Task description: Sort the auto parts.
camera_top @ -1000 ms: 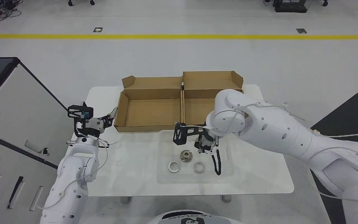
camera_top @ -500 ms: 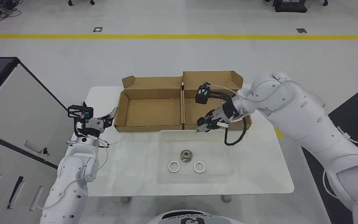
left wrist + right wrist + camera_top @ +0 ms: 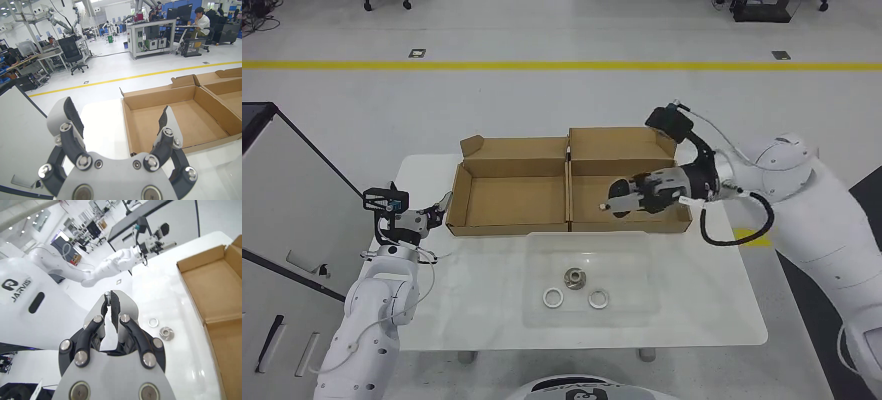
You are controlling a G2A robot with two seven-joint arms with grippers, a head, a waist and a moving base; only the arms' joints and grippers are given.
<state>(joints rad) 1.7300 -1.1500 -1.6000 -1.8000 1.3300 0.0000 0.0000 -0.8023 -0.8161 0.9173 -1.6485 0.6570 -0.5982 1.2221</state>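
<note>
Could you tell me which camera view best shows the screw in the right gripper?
The right wrist view: the screw sits close up, pinched by the right gripper, its thread visible. The top view gives a pale speck at the fingertips above the right box. The left wrist view faces the left box.

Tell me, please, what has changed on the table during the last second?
The right end effector rose from the tray and swung over the right cardboard box, shut on a small threaded part. The left end effector, the flanged part and two rings stayed where they were.
</note>
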